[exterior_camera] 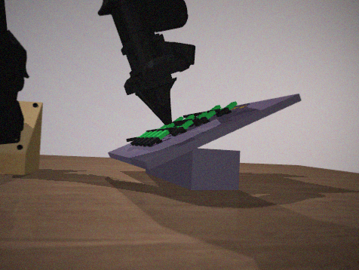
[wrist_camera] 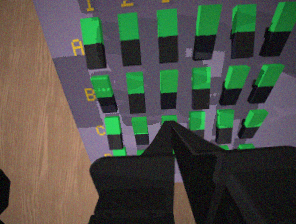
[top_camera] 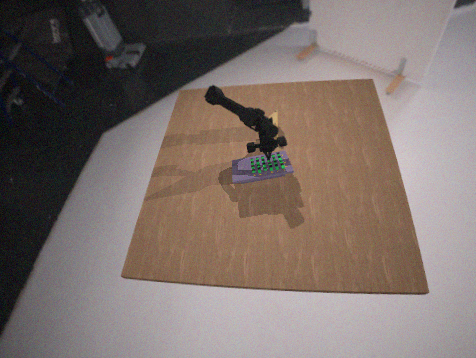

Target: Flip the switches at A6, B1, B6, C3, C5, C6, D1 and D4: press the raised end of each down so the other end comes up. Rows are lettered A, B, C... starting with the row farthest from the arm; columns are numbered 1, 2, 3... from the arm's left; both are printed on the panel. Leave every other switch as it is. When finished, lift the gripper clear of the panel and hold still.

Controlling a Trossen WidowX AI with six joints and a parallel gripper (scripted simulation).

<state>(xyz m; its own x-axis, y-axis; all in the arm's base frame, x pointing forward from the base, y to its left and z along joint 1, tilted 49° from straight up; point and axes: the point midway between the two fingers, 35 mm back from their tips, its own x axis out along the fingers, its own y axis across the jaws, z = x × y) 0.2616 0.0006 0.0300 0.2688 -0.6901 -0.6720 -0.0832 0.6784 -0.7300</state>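
Pressed together, your gripper's jaws (top_camera: 269,159) (exterior_camera: 167,124) have nothing between them; their tips stand right over the purple switch panel (top_camera: 243,176) (exterior_camera: 277,101) (wrist_camera: 67,70), at the C3 switch (wrist_camera: 169,119) in the wrist view, and you cannot tell whether they touch it. Your panel tilts on its block (exterior_camera: 215,170), near the middle of the wooden bench (top_camera: 300,250) (exterior_camera: 113,226) (wrist_camera: 30,125), well apart from the bench's near corners; its green-and-black switches stand in rows, with A and B in plain sight of the wrist camera. The fingers hide part of row C and most of row D from you; a tan block (top_camera: 274,118) (exterior_camera: 32,132) sits beside the arm (top_camera: 235,106) (exterior_camera: 11,75), toward the bench's far edge.
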